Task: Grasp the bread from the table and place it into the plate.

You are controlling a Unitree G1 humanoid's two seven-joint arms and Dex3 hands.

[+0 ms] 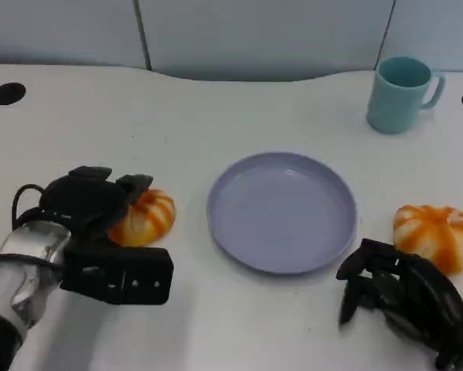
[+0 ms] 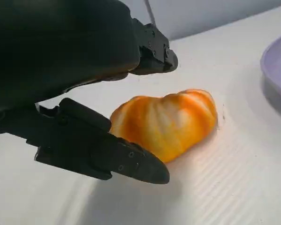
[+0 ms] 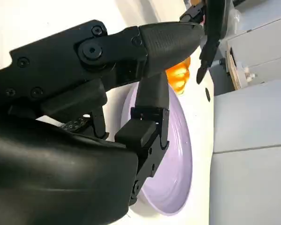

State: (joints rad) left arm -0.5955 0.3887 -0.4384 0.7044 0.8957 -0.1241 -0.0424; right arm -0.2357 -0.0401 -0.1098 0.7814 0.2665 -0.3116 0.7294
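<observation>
My left hand [image 1: 100, 205] sits spread around the striped orange bread roll [image 1: 144, 218] on the white table [image 1: 216, 124], fingers [image 2: 131, 161] either side, not clamped. The lilac plate [image 1: 281, 210] lies bare. My right hand [image 1: 393, 297] rests curled, holding nothing, near a second roll [image 1: 438, 234]; a teal mug [image 1: 401, 93] stands behind.

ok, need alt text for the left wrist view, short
The robot's black left hand brackets an orange-and-white striped bread roll lying on the white table, fingers above and below it; whether they touch it is unclear. The edge of a lavender plate shows beyond the bread.
</observation>
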